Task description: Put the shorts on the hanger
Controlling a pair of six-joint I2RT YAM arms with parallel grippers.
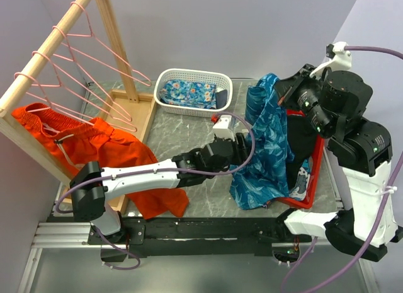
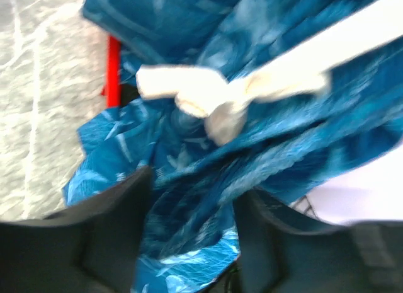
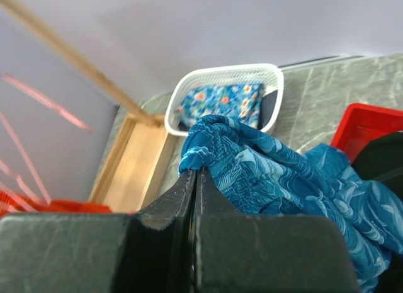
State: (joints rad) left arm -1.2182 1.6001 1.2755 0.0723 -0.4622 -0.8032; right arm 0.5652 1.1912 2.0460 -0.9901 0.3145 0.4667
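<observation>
The blue leaf-print shorts (image 1: 267, 148) hang upright over the table's middle right, their lower end trailing onto the red tray's edge. My right gripper (image 1: 282, 91) is shut on the gathered waistband (image 3: 208, 138) and holds it up. My left gripper (image 1: 239, 145) reaches in from the left at mid height. Its fingers (image 2: 123, 236) stand apart with a fold of the shorts (image 2: 189, 198) between them. A white drawstring knot (image 2: 208, 97) shows just beyond. Several pink wire hangers (image 1: 126, 66) hang on the wooden pole at the far left, away from both grippers.
Orange shorts (image 1: 94, 148) hang from a hanger on the rack at left, under my left arm. A white basket (image 1: 189, 72) with a floral cloth (image 1: 189, 91) stands at the back. The red tray (image 1: 317, 167) sits at right. The wooden rack post (image 1: 119, 47) rises at back left.
</observation>
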